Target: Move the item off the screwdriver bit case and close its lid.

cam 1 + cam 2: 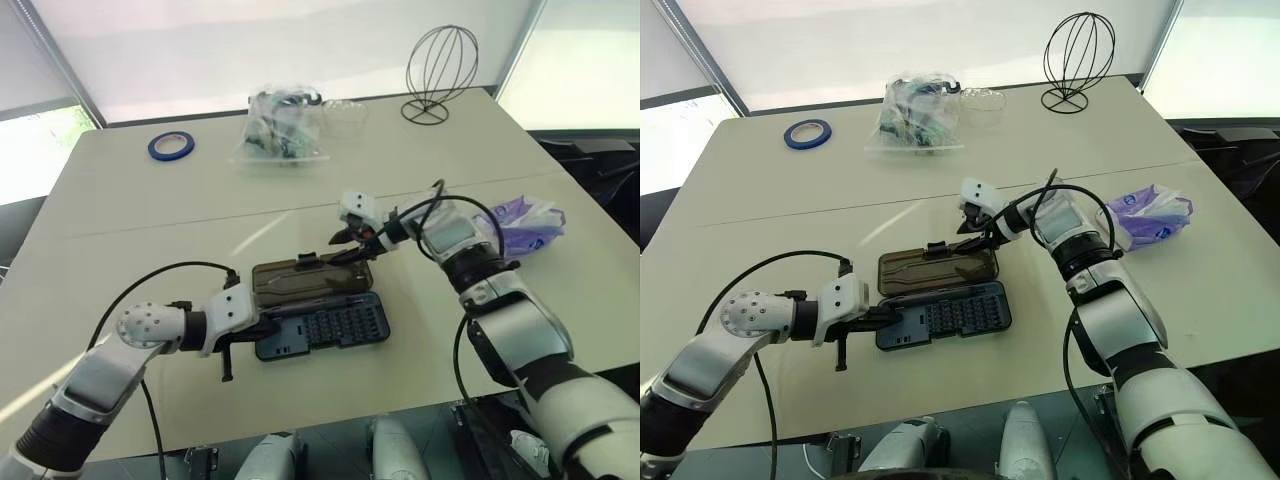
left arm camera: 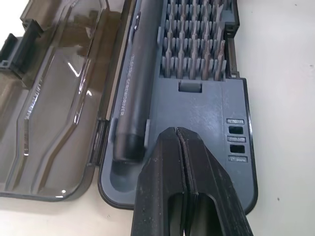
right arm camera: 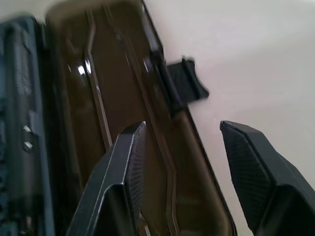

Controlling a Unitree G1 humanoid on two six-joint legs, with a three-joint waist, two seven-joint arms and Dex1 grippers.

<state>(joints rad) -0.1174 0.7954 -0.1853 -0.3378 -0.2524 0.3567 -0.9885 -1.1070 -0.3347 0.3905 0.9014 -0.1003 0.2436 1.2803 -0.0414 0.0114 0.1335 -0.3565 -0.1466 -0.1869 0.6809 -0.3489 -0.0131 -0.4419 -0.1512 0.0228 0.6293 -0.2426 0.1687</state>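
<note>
Screwdriver bit case [image 1: 325, 325] is lying open on the table [image 1: 150, 215], its lid [image 1: 305, 277] spread flat on the far side. Left gripper [image 1: 268, 325] is resting closed at the case's left end. Right gripper [image 1: 350, 250], fingers parted, is hanging over the lid's far right corner. Purple-and-white packet [image 1: 525, 222] is sitting well off to the right.

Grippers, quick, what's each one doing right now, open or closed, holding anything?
Left gripper: closed, holding nothing, its tip at the end of the screwdriver bit case.
Right gripper: open, holding nothing, its fingers either side of the edge of the lid.
</note>
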